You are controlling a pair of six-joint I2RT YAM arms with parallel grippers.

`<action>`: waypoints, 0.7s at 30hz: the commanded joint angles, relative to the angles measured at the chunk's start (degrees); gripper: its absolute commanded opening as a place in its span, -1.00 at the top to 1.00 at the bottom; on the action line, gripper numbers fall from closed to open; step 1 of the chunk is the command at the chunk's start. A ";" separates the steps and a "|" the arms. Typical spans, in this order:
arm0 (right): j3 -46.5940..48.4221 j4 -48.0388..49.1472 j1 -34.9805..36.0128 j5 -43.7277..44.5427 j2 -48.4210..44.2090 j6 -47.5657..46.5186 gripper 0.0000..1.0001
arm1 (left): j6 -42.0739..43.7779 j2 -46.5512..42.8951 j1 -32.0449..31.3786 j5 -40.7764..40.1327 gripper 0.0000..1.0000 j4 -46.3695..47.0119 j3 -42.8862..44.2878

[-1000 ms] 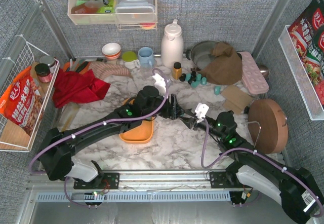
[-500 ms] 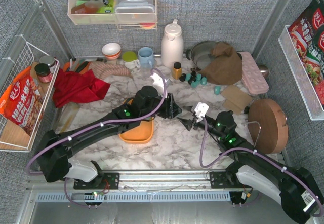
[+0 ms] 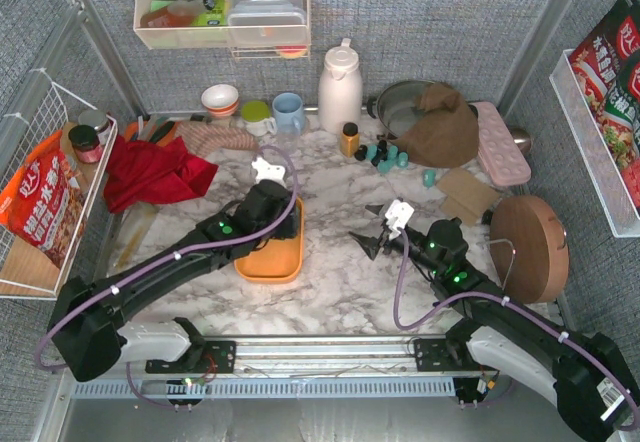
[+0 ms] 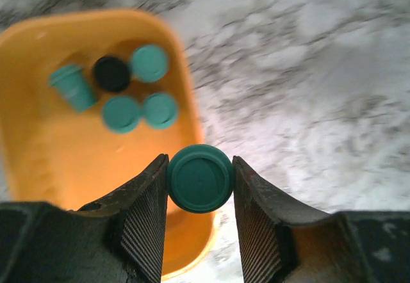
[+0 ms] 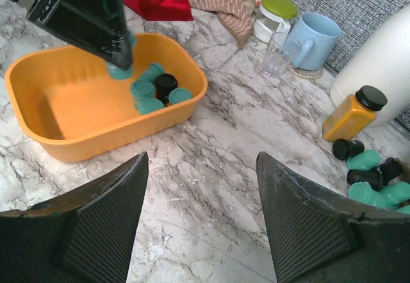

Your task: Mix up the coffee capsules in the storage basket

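Note:
The orange-yellow storage basket (image 3: 268, 261) sits left of centre on the marble table. My left gripper (image 3: 284, 228) hangs over its right side, shut on a teal coffee capsule (image 4: 200, 178). Below it, several capsules lie in the basket (image 4: 45, 148): teal ones (image 4: 149, 63) and a black one (image 4: 112, 73). The right wrist view shows the basket (image 5: 96, 139), the left gripper's fingers (image 5: 106, 24) and the held capsule (image 5: 119, 72). My right gripper (image 3: 368, 233) is open and empty above bare table to the right of the basket (image 5: 202, 212). More teal and black capsules (image 3: 385, 155) lie loose at the back.
An amber bottle with a black cap (image 3: 349, 139) stands by the loose capsules (image 5: 368, 171). A white jug (image 3: 340, 88), blue mug (image 3: 288, 111), bowls and a red cloth (image 3: 150, 172) line the back. A wooden disc (image 3: 528, 247) lies at the right.
My left gripper has swung left from the table's middle to over the basket. The right arm has barely moved.

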 commanded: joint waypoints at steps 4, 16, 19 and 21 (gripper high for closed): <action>0.54 0.33 0.04 1.13 -0.10 0.04 -0.45 | -0.61 -3.44 4.30 -3.56 0.07 -1.59 -8.46; 0.58 0.05 0.02 1.66 0.32 -0.14 -0.46 | -0.32 0.92 4.78 0.20 0.00 8.50 -12.59; 0.72 0.03 0.03 1.84 0.48 -0.11 -0.46 | -0.41 2.45 4.79 0.18 -0.01 10.67 -13.08; 0.73 0.00 0.02 1.77 0.56 -0.10 -0.46 | -0.56 3.40 4.80 0.36 -0.01 12.18 -13.29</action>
